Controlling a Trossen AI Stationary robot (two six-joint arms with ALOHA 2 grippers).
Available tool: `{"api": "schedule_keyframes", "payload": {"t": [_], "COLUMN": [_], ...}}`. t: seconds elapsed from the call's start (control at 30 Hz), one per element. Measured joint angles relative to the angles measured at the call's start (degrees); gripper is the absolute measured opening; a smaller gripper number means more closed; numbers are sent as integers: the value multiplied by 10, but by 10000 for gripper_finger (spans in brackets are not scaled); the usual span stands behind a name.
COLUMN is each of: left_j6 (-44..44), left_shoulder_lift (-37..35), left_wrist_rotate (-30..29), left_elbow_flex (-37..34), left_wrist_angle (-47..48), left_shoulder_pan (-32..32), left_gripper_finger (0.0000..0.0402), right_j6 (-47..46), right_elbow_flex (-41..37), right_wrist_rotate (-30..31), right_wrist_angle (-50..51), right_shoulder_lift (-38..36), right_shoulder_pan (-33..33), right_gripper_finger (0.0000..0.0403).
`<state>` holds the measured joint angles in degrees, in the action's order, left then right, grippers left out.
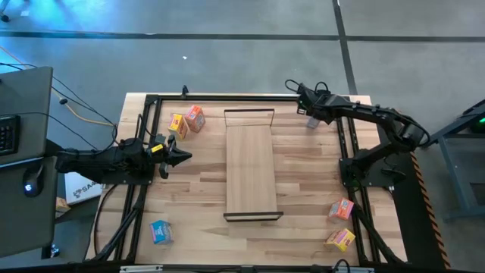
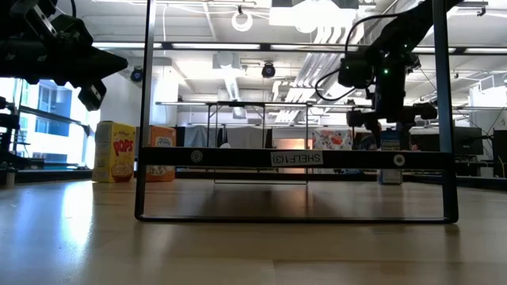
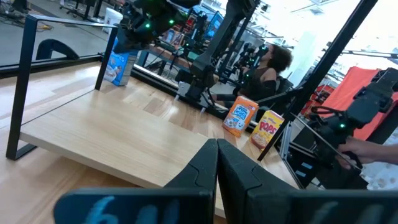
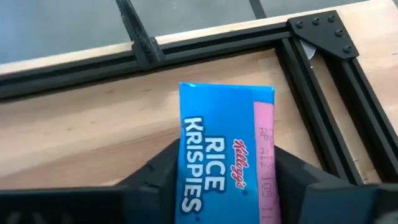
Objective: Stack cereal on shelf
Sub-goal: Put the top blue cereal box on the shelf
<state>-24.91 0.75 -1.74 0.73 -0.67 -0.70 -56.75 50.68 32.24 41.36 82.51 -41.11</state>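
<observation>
At the table's far right corner, the right gripper (image 1: 311, 120) reaches down over a blue Rice Krispies box (image 4: 225, 152), its two dark fingers (image 4: 160, 169) flanking the box's sides. Seen from the wrist, the fingers press against the cardboard on both sides, so the claw appears to be grasping the box, which stands near the black frame rail (image 4: 323, 81) that edges the tabletop.

The shelf (image 1: 251, 163), a long pale board with black frames at its short ends, lies in the middle of the table with nothing on it. The left gripper (image 1: 180, 157) hovers just beside the shelf's left edge, clenched tight and holding nothing.

The other cereal boxes sit scattered around the table. A yellow box (image 1: 177, 124) and an orange box (image 1: 195, 118) stand close together at the far left, near the shelf's far end. A second blue box (image 1: 160, 231) rests at the near left corner. At the near right, another orange box (image 1: 342, 209) and another yellow box (image 1: 340, 240) sit well apart from the shelf.

A person (image 3: 273, 65) is visible in the room beyond the table.
</observation>
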Motion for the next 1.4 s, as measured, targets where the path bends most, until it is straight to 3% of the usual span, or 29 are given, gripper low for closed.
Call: {"api": "schedule_keyframes", "payload": {"t": [0.17,0.3,0.4,0.5,0.6,0.7,0.93,1.07,1.3,1.4], "left_j6": [0,0,0,0,0,0,0,0,0,0], "left_shoulder_lift": [0,0,0,0,0,0,0,0,0,0], "left_wrist_rotate": [0,0,0,0,0,0,0,0,0,-1], "left_elbow_flex": [0,0,0,0,0,0,0,0,0,0], "left_wrist_angle": [0,0,0,0,0,0,0,0,0,0], "left_shoulder_pan": [0,0,0,0,0,0,0,0,0,0], "left_gripper_finger": [1,1,1,1,1,1,1,1,1,1], "right_j6": [87,210,318,369,375,356,341,380,453,478], "right_elbow_flex": [0,0,0,0,0,0,12,39,106,141], "right_wrist_rotate": [-24,-82,-184,-328,-453,-521,-500,-413,-354,-291], "right_wrist_angle": [0,-1,3,5,3,-8,-135,-138,-127,-122], "right_shoulder_lift": [-12,-57,-112,-178,-239,-284,-285,-234,-116,-65], "right_shoulder_pan": [-1,0,0,2,16,53,184,234,269,276], "right_gripper_finger": [87,80,87,89,90,90,90,93,119,131]}}
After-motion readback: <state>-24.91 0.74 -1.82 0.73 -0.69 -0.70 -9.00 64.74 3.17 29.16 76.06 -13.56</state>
